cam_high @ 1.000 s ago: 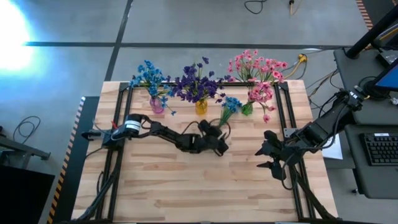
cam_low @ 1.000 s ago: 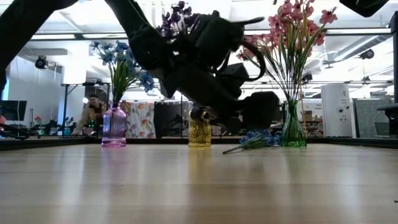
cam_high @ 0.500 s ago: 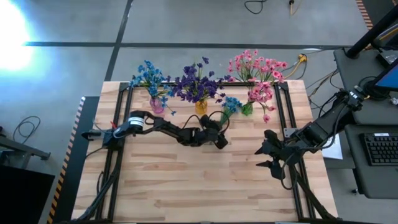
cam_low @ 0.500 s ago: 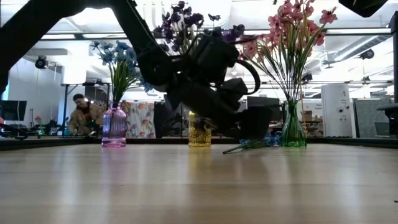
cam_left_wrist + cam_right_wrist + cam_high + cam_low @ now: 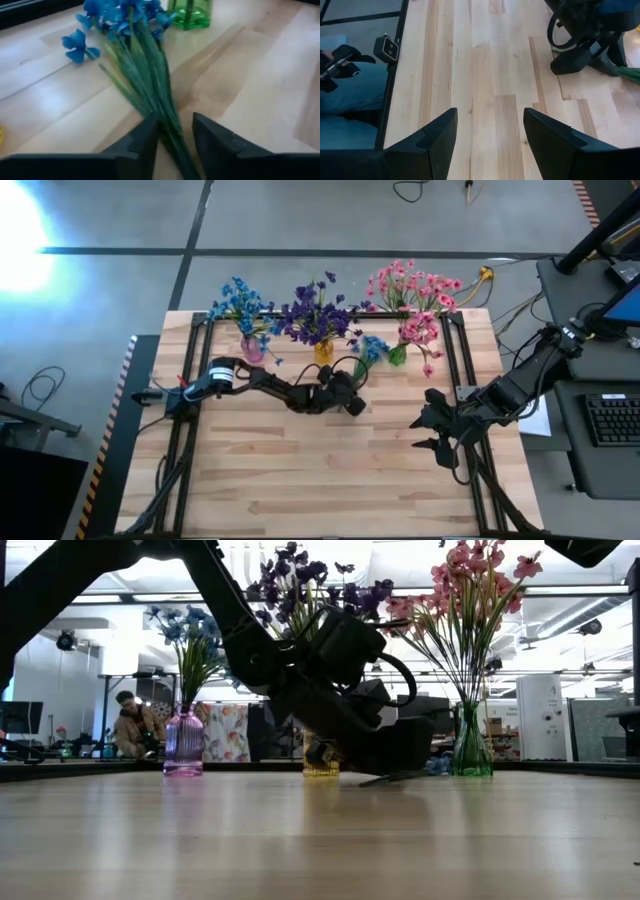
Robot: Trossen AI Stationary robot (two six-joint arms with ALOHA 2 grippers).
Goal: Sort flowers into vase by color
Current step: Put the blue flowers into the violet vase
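Left wrist view: left hand low on tabletop, fingers narrowed around blue flowers stems — apparently gripping to lift. Right hand waits wide, empty.

Under me, pale wooden planks of the table, smooth with soft sheen; my fingers matt black plastic; green vase at twelve o'clock, glossy glass.

No readable text anywhere.

No words, labels, brand marks, numbers or signs can be made out in any view, whether on the worktop, the vases, the arms or the room behind them.
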